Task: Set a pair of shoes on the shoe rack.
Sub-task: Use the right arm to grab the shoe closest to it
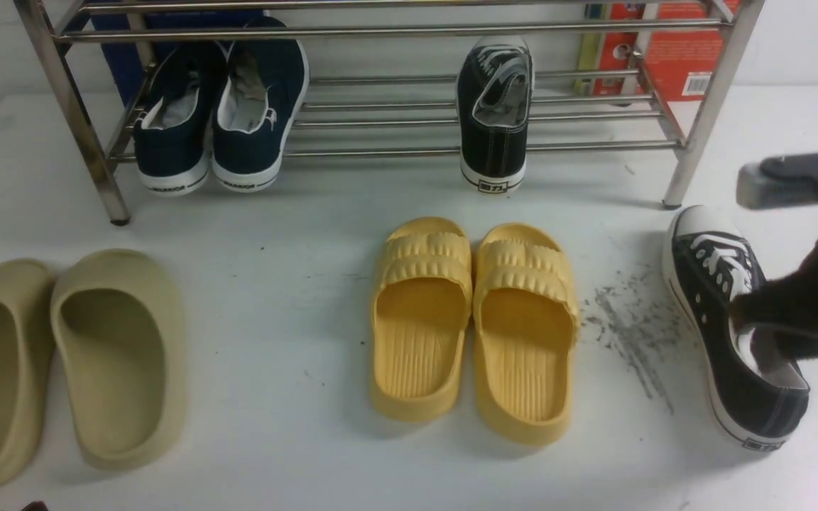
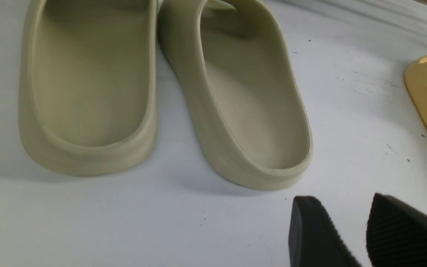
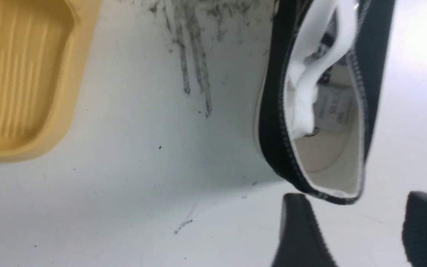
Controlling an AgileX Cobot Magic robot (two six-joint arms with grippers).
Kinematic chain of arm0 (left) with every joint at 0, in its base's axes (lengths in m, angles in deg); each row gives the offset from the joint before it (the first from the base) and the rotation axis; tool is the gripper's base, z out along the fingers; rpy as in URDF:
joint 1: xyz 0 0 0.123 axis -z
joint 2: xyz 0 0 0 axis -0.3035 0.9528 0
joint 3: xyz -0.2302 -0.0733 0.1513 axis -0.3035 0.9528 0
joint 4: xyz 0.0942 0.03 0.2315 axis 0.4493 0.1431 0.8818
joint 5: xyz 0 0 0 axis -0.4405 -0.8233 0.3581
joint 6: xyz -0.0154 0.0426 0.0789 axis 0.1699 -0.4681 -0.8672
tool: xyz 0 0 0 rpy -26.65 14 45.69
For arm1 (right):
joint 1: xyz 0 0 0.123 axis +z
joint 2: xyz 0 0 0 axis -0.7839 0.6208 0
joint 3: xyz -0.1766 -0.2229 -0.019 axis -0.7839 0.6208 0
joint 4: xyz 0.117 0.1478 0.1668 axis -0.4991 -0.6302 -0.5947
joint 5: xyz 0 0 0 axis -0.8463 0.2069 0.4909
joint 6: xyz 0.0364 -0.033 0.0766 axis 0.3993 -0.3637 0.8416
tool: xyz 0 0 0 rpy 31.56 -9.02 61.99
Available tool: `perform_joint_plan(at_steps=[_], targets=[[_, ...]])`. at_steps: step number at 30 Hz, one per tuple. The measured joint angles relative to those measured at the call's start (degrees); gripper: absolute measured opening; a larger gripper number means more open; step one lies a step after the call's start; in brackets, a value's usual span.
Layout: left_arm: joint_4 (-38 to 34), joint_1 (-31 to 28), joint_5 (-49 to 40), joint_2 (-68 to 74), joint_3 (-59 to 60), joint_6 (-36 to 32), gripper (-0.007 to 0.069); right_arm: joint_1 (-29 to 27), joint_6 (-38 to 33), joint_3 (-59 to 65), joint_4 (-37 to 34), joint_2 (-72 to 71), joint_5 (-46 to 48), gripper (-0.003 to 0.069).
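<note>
1. Tool: the right gripper (image 3: 358, 200) has its fingers spread and pinches nothing. The left gripper (image 2: 343, 207), well apart to its left, also stands spread and empty.
2. Task items: one black sneaker (image 1: 707, 333) lies at the right gripper, its heel near the fingertips. Its mate (image 1: 494, 152) sits on the shoe rack (image 1: 380, 152), farther forward and to the tool's left.
3. Risk: closing off-centre on the heel could turn or push the sneaker instead of gripping it.
4. Risk: the loose white lace (image 3: 304, 111) inside the opening could snag on a finger.
5. Risk: a low carry leftward could strike the yellow slides (image 1: 420, 404) or the rack's near leg; poor alignment could shove the racked mate.
6. Count: two black sneakers, one racked; two navy slip-ons (image 1: 253, 152), both racked; two yellow slides and two olive clogs (image 1: 175, 355), left of the tool; one rack; two grippers.
</note>
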Motion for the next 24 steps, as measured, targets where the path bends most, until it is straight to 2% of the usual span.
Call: perform_joint_plan(at_steps=[1,3,7,10,11,12,13,17,19,20,24], targets=[[0.00,0.00,0.00,0.00,0.00,0.00,0.0238,0.00,0.05,2.63,-0.55,0.93,-4.03,0.0496],[0.00,0.00,0.00,0.00,0.00,0.00,0.0238,0.00,0.08,5.26,-0.75,2.69,-9.56,0.0523],[0.00,0.00,0.00,0.00,0.00,0.00,0.0238,-0.02,0.09,6.64,-0.64,6.55,-15.52,0.0501],[0.00,0.00,0.00,0.00,0.00,0.00,0.0238,-0.02,-1.06,6.77,-0.64,9.63,-18.53,0.0417],[0.00,0.00,0.00,0.00,0.00,0.00,0.0238,-0.02,-1.13,6.77,-0.64,9.63,-18.53,0.0417],[0.00,0.00,0.00,0.00,0.00,0.00,0.0238,-0.02,-1.72,6.77,-0.28,10.98,-19.10,0.0358],[0.00,0.00,0.00,0.00,0.00,0.00,0.0238,-0.02,-1.78,6.77,-0.21,11.09,-19.18,0.0351],[0.00,0.00,0.00,0.00,0.00,0.00,0.0238,-0.07,-2.13,6.39,1.68,11.86,-18.65,0.0176],[0.00,0.00,0.00,0.00,0.00,0.00,0.0238,-0.07,-2.13,6.39,1.68,11.80,-18.43,0.0131],[0.00,0.00,0.00,0.00,0.00,0.00,0.0238,-0.07,-2.15,6.39,1.48,11.47,-18.23,0.0048],[0.00,0.00,0.00,0.00,0.00,0.00,0.0238,0.01,-2.15,6.74,0.13,7.87,-12.81,0.0035]])
